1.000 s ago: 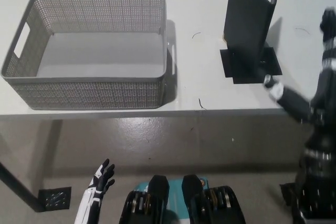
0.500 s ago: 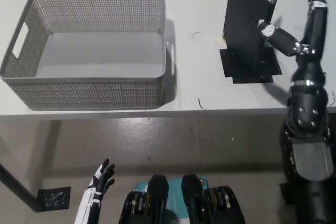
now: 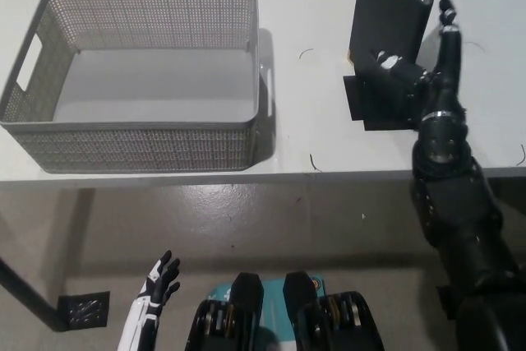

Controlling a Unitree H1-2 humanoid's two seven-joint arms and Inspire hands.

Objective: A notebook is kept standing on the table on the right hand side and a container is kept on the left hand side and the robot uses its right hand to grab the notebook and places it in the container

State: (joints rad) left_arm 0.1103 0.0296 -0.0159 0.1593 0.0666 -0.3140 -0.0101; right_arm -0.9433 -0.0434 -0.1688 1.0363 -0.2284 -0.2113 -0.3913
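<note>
A black notebook stands upright, partly opened, on a black base at the table's back right. My black right hand reaches up against its lower right side, fingers spread on either side of the cover edge, open and holding nothing. A grey perforated container with handle cut-outs sits at the left of the table, with nothing inside. My white left hand hangs low at the lower left, below the table edge, fingers apart.
The white table has a bare strip between container and notebook. Its front edge runs across the middle of the picture, with grey floor below. A small dark plate lies on the floor at lower left.
My right arm has swung in from the far right and moved leftward onto the notebook's lower right side. Notebook, container and left hand stay where they were.
</note>
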